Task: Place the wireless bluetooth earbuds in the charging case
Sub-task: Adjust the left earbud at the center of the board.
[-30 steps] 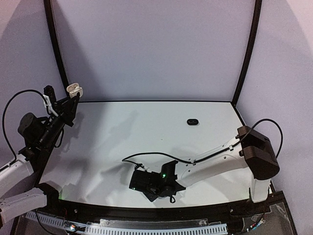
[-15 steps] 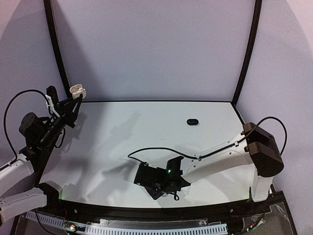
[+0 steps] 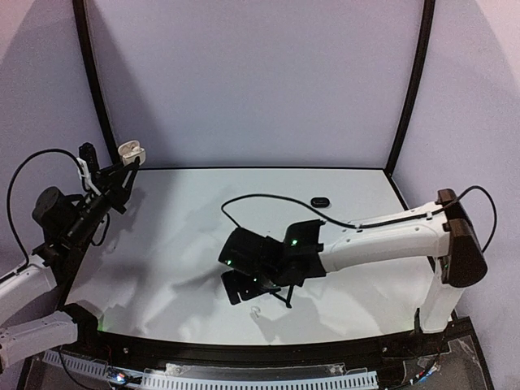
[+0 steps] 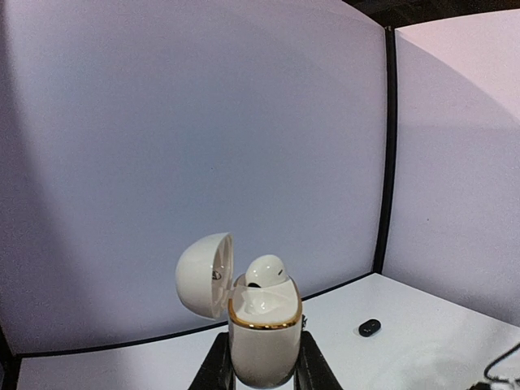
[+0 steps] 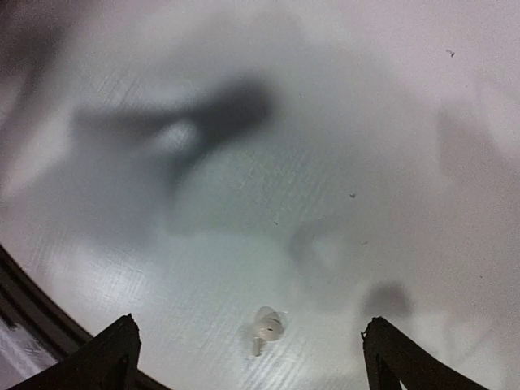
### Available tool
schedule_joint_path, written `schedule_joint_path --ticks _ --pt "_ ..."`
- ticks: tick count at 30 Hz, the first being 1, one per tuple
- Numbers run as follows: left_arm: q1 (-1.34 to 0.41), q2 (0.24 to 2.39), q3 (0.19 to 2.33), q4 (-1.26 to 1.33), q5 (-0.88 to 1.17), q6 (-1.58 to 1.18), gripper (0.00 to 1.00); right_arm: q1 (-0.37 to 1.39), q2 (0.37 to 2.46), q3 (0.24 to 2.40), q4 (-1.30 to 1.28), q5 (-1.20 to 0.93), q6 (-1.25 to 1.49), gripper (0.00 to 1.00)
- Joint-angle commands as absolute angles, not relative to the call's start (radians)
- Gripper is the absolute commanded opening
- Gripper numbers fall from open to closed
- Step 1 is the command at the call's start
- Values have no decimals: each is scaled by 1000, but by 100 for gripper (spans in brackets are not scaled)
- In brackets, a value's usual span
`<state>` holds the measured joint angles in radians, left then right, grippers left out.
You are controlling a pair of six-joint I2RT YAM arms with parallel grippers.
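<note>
My left gripper (image 4: 264, 372) is shut on the white charging case (image 4: 262, 337), held upright in the air at the far left (image 3: 128, 151). The case's lid (image 4: 204, 275) is flipped open, and one white earbud (image 4: 266, 270) sits in it, with its top poking out. A second white earbud (image 5: 268, 326) lies loose on the table near the front edge (image 3: 256, 309). My right gripper (image 5: 252, 351) hovers above that earbud, open, with the earbud between its spread fingertips (image 5: 120, 343) and touching neither. In the top view the right gripper (image 3: 253, 286) is at front centre.
A small black oval piece (image 3: 318, 201) lies at the back right of the white table (image 3: 179, 236); it also shows in the left wrist view (image 4: 369, 327). A black cable loops off the right arm (image 3: 382, 236). Black frame posts stand at the back corners.
My right gripper has opened wide and lifted up and back from the front edge, leaving the white earbud on the table. The left gripper has stayed shut on the case.
</note>
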<state>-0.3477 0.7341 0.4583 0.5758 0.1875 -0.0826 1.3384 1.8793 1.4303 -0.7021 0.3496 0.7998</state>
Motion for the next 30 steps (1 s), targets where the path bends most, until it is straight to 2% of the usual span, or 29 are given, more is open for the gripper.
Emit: schedule_joint_path --ticks 1,3,5,6,8,12,15,17,20,23,30 --pt "-359 739 455 585 219 -83 1 1300 1713 1364 -496 350 896 98" --pt "-360 740 451 584 229 -80 1 1248 1640 1258 -355 229 978 99" --pt "-362 739 440 586 246 -72 1 1215 1567 1178 -254 174 990 99" --pt "-362 737 436 591 255 -65 1 1212 1547 1160 -262 184 1032 95" --pt "-363 736 417 602 276 -58 1 1210 1548 1197 -395 209 1126 81" --pt "-370 739 388 629 275 -56 1 1215 1701 1419 -808 142 1262 75" --pt "-377 743 366 656 277 -67 1 1233 1896 1646 -1031 67 1271 75" --pt "-382 745 359 665 279 -68 1 1232 1967 1721 -1134 28 1279 75" --pt "-393 745 346 682 281 -63 1 1235 2124 1891 -1297 5 1266 66" --pt "-397 746 340 689 279 -61 1 1234 2165 1930 -1314 4 1231 59" --pt "-397 748 336 694 278 -61 1 1222 2155 1793 -1127 -109 1048 56"
